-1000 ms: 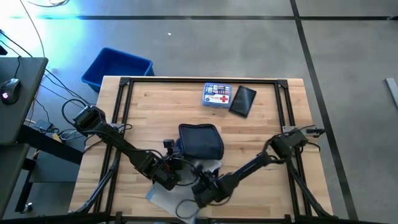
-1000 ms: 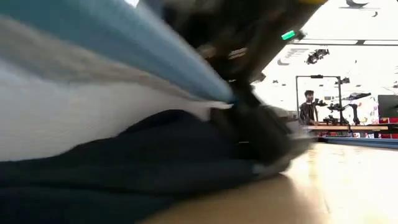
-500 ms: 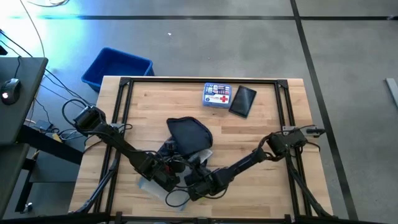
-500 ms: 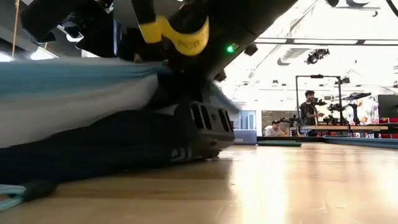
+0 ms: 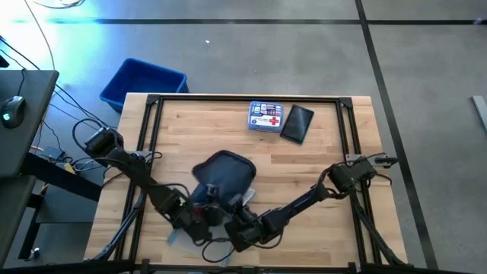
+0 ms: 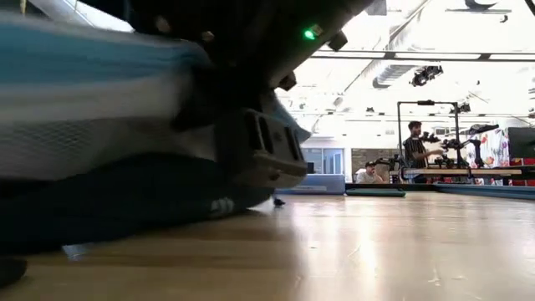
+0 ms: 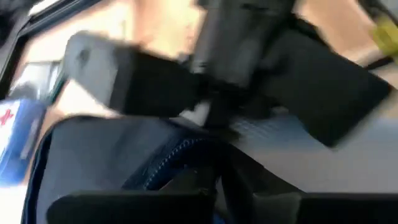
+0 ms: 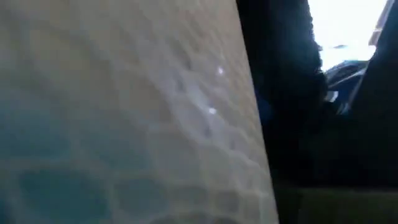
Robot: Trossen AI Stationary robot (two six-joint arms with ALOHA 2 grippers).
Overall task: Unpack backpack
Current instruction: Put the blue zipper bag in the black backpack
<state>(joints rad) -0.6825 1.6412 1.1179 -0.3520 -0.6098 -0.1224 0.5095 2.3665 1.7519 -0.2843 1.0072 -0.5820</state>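
Both grippers' fingertips are hidden beneath the wrists at the desk's near edge. The backpack (image 5: 222,172) is partly covered there. A pale mesh item (image 8: 124,106) is blurred, unidentifiable. The blue bin (image 5: 142,82) is partly hidden behind the desk's far-left corner.

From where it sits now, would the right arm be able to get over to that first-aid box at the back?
Probably yes: bare table lies between the right hand, down by the backpack, and the first-aid box; only the black pouch sits beside it.
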